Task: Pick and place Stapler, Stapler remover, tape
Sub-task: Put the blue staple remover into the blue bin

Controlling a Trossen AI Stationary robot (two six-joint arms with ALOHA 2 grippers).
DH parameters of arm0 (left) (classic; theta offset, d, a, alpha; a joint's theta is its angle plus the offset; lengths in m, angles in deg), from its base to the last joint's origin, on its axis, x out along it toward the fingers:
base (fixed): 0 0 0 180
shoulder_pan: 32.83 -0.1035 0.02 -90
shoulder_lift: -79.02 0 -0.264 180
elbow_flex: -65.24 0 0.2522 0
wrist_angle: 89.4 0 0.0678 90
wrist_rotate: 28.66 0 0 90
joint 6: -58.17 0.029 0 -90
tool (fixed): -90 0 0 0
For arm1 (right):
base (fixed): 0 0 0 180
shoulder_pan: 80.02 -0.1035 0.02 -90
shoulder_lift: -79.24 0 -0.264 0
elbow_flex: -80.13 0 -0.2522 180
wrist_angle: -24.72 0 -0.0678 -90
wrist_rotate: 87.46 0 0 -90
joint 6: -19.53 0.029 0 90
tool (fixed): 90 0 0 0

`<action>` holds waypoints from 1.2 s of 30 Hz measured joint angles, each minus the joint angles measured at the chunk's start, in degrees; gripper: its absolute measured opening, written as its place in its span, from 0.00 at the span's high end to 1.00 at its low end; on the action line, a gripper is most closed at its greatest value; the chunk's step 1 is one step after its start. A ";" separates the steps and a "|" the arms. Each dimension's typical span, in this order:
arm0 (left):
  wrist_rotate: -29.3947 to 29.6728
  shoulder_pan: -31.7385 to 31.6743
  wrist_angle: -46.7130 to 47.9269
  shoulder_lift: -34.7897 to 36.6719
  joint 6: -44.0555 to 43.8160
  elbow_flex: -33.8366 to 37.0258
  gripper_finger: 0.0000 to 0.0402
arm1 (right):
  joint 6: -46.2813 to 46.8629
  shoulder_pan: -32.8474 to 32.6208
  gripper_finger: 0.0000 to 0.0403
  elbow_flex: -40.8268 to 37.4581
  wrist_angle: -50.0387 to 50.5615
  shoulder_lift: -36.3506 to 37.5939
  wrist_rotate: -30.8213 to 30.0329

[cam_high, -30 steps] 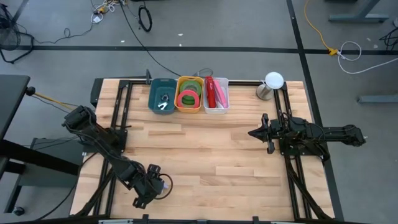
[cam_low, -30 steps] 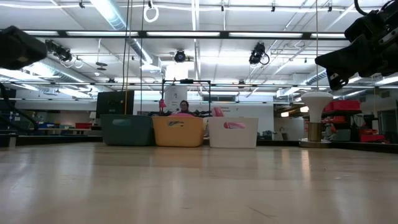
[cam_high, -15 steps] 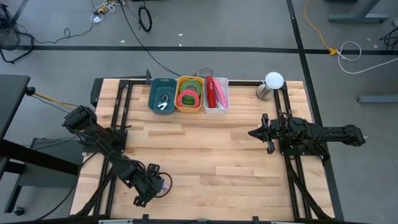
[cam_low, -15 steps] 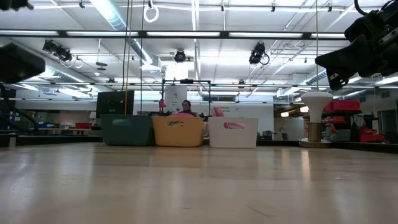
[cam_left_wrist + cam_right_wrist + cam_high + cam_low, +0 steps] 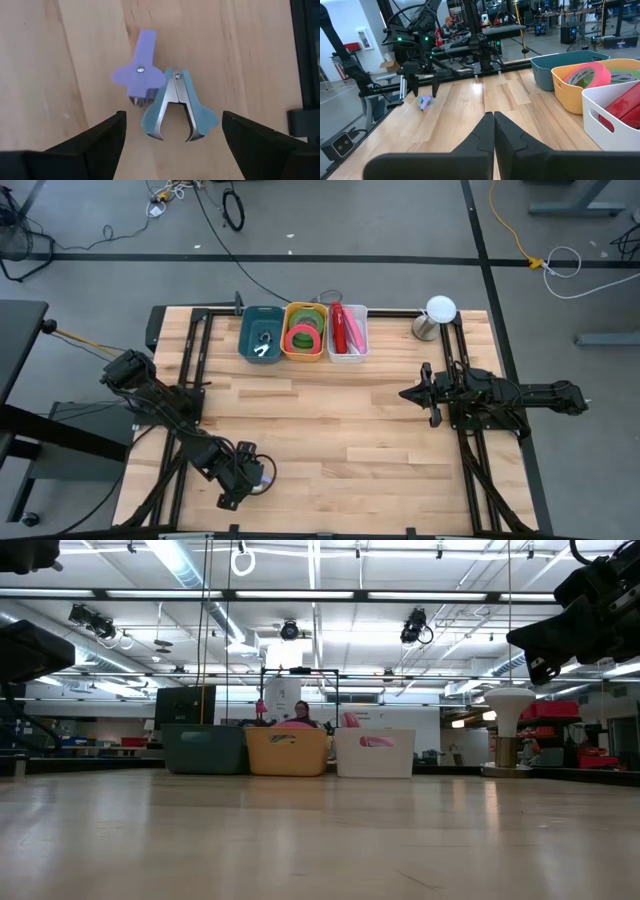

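Two staple removers lie flat on the wood near the table's near left corner: a purple one [image 5: 140, 75] and a light blue one [image 5: 177, 107], touching each other. My left gripper [image 5: 172, 117] hovers over them, open, with one finger on either side and touching neither; the high view shows it by the removers [image 5: 263, 478]. The green tape [image 5: 306, 319] lies in the yellow bin under a pink roll [image 5: 302, 338]. A red stapler [image 5: 345, 328] lies in the white bin. My right gripper [image 5: 403, 393] waits shut over the table's right half.
Three bins stand in a row at the far edge: teal [image 5: 248, 330] holding another staple remover [image 5: 265, 348], yellow [image 5: 290, 352], white [image 5: 362, 330]. A white lamp-like object [image 5: 438, 315] stands at the far right. Bare wood lies between the arms. People sit in the room behind.
My left arm has come down toward the two staple removers, as the low view shows it sinking. Its gripper stays open. The removers and my right arm have kept still.
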 joint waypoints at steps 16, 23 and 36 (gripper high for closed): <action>0.02 0.00 -3.39 -0.13 -2.18 0.01 0.18 | 0.00 0.00 0.98 0.00 0.00 0.00 -0.01; -1.93 -0.27 -3.34 -2.81 -2.02 0.00 0.18 | 0.00 0.00 0.98 0.00 0.00 -0.01 0.01; -2.85 -0.63 -1.95 -2.84 -2.01 0.00 0.33 | 0.00 -0.01 0.98 0.00 0.00 -0.01 0.00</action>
